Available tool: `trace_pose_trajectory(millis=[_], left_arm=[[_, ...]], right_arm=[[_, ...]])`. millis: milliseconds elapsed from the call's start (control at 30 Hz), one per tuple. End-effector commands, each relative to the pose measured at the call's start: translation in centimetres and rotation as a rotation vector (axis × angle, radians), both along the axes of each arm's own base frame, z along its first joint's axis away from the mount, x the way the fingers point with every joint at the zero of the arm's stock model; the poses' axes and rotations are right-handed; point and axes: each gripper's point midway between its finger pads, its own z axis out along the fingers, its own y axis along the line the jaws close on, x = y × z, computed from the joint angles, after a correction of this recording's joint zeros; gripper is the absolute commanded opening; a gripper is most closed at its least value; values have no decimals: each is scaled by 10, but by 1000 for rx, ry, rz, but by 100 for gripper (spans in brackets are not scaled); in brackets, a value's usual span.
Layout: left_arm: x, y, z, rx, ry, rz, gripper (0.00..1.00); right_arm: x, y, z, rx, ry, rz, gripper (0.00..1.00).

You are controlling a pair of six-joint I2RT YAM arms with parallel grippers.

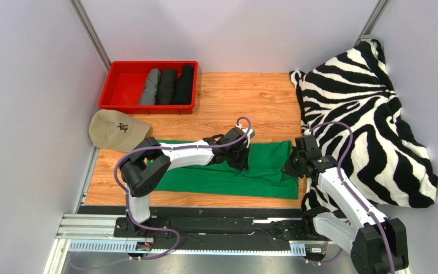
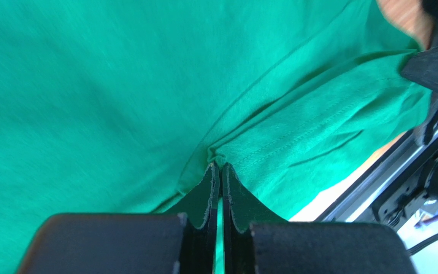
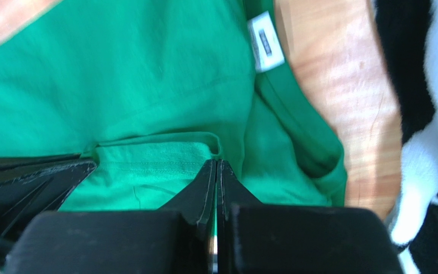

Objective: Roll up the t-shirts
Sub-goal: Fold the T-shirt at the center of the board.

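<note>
Hardly legible label (image 3: 266,41), green t-shirt (image 3: 124,85)

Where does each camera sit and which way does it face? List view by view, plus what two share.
Top external: above and behind the bases, looking down at the table; left arm and right arm show.
Left wrist: on the left arm, looking along the left gripper, shut on the green t-shirt.
Right wrist: on the right arm, looking along the right gripper, shut on that shirt; white label ahead.
Shared: all show that shirt.
</note>
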Motion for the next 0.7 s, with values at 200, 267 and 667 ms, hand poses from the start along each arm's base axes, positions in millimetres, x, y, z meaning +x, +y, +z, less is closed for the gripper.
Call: trace_pose_trajectory(millis=[200,267,667], left_arm=[[-14,-2,23,-66,-51,-50,1],[-17,-1,21,-61,-50,-53,3],[-26,1,20,-82,-61,-70,15]], right_arm=[[-31,18,-5,93,38,49,0],[-37,21,-10,98,52,62,0],[-49,29,-9,126,46,125,27]])
